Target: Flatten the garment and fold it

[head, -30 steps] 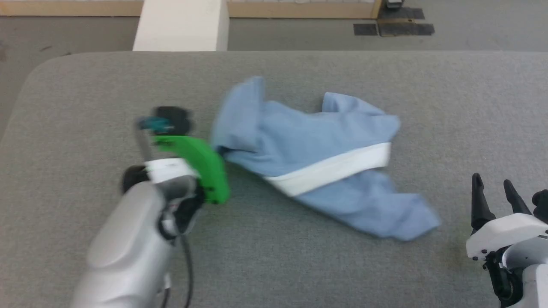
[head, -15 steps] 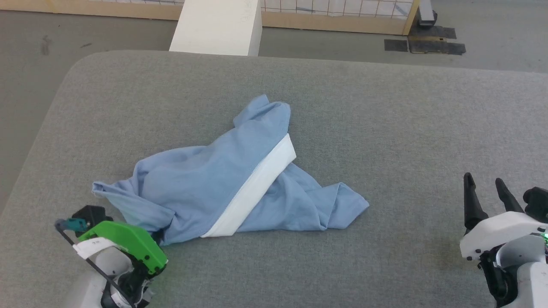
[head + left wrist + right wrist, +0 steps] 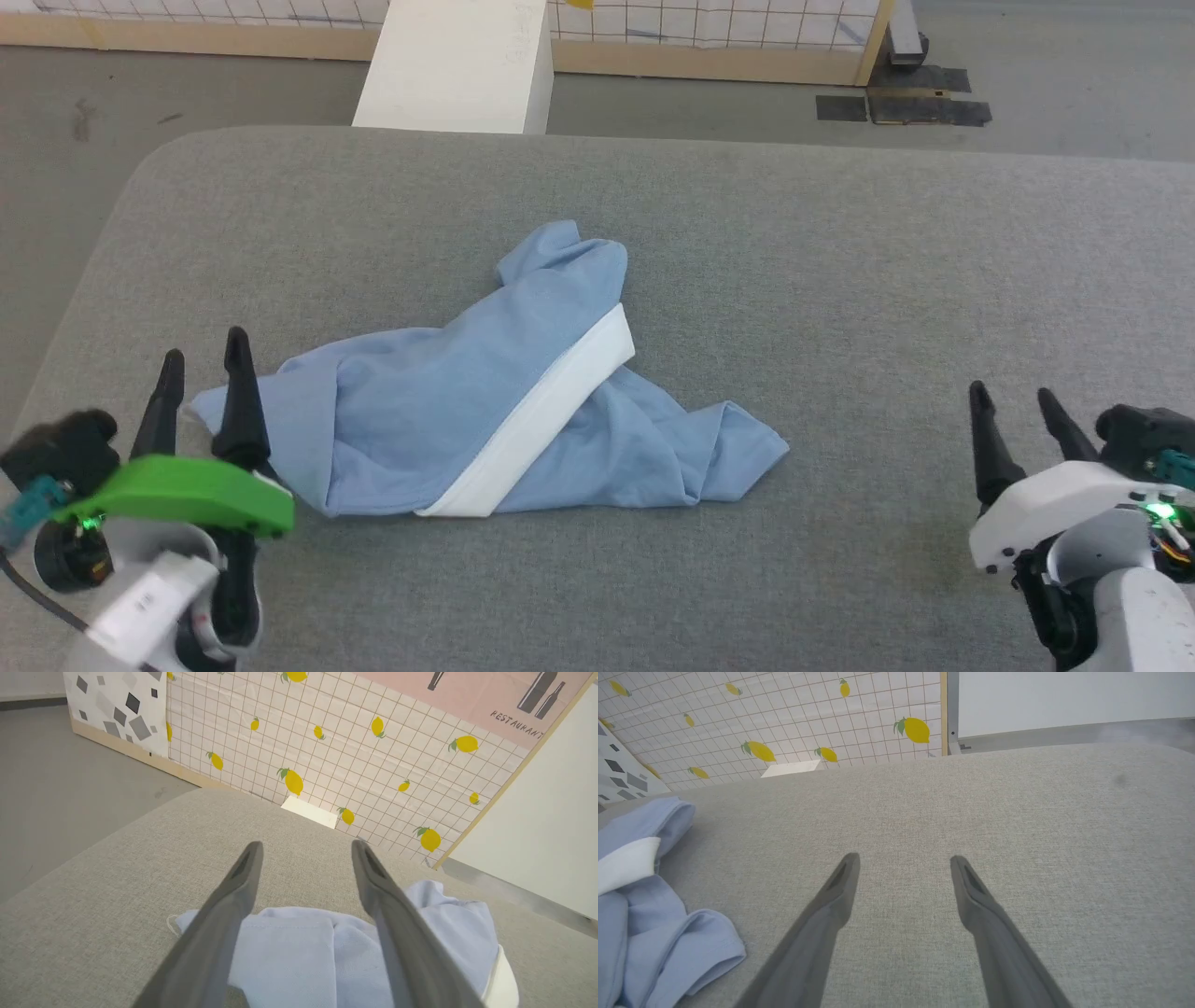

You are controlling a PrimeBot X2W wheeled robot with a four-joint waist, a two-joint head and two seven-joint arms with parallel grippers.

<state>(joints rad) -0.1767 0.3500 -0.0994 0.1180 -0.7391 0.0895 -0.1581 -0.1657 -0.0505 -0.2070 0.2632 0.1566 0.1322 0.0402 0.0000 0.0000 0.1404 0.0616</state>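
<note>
A grey fabric-covered table (image 3: 840,280) carries the crumpled light blue garment (image 3: 448,411).

We see a light blue knit shirt (image 3: 439,411) with a white band (image 3: 537,420), a grey fabric tabletop (image 3: 840,280), and a white gridded panel (image 3: 355,765) printed with yellow lemons (image 3: 294,782).

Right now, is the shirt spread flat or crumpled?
Crumpled: the shirt lies bunched in a heap, its layers overlapping and its white band slanting across the top.
</note>
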